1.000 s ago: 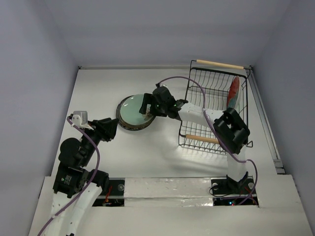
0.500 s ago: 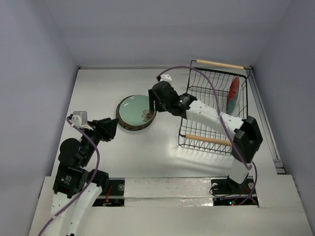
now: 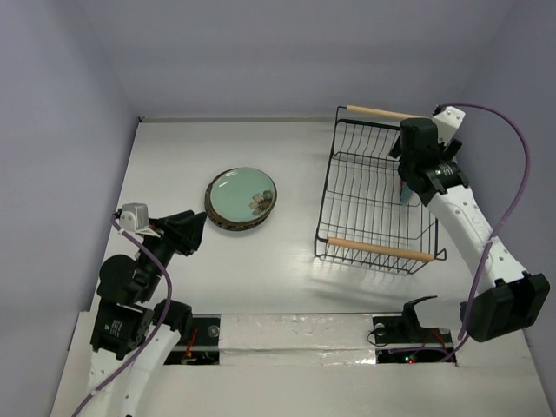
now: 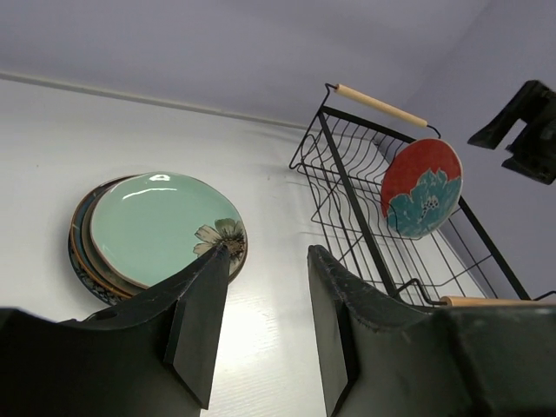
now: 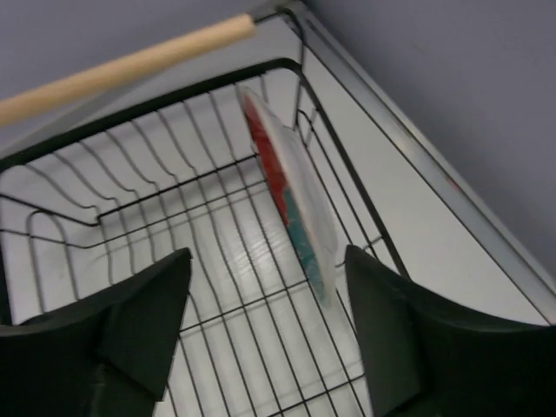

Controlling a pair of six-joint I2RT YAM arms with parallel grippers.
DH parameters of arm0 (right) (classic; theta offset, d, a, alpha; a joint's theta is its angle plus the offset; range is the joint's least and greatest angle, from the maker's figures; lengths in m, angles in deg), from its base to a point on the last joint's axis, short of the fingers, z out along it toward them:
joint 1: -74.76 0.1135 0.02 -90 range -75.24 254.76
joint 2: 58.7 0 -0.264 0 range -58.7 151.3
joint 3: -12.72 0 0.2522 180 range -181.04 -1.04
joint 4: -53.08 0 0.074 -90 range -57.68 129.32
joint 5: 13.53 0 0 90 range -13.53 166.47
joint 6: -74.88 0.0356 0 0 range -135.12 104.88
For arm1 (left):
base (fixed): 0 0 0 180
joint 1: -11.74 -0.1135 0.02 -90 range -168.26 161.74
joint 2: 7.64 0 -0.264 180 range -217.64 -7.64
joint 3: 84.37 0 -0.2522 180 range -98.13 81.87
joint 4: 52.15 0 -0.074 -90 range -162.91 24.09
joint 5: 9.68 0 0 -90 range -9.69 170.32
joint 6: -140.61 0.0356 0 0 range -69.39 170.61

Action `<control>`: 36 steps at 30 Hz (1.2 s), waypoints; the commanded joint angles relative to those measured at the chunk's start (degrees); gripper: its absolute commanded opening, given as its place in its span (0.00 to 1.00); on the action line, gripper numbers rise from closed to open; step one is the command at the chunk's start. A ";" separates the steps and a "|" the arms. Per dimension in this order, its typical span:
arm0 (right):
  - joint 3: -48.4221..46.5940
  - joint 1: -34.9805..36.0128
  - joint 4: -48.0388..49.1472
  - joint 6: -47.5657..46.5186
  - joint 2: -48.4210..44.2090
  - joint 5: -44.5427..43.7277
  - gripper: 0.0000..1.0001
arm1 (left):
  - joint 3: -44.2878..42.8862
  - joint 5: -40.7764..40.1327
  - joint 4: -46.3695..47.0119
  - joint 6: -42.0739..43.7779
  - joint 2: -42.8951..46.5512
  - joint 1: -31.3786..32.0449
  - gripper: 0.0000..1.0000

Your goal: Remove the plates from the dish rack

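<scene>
Reaching over the far right corner of the rack (image 3: 334, 193), the right gripper (image 5: 265, 259) hangs above the one plate left inside. That red plate (image 5: 285, 195) stands on edge along the rack's right side. The fingers are spread wide, holding nothing. I'd say the pick comes next: drop down, straddle the rim, pinch. The other plates (image 3: 241, 198) lie stacked on the table (image 3: 287, 278). The left gripper (image 4: 269, 254), folded back low, gapes empty too.

Dish rack (image 3: 328, 187): black wire. Handles (image 3: 378, 249): light wood. Red plate (image 4: 421, 188): teal-blue flower, pale outline. Top plate (image 4: 152, 226): pale mint green, brown rim, pale flower-like motif near edge. Lower plates (image 4: 80, 252): blue and dark edges. Table (image 3: 174, 148): white.
</scene>
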 commanded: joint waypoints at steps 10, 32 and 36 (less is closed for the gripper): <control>-3.99 -8.07 -2.50 -7.14 12.56 -1.75 0.81 | 0.24 -0.66 2.41 0.00 2.10 2.34 0.39; -9.88 -9.22 -8.31 -15.40 14.51 -8.96 0.00 | 0.16 -1.27 2.15 -0.09 1.57 2.34 0.39; -11.03 -7.90 -9.10 -16.02 11.26 -10.89 0.00 | 0.16 -1.10 2.24 -0.18 0.87 2.34 0.39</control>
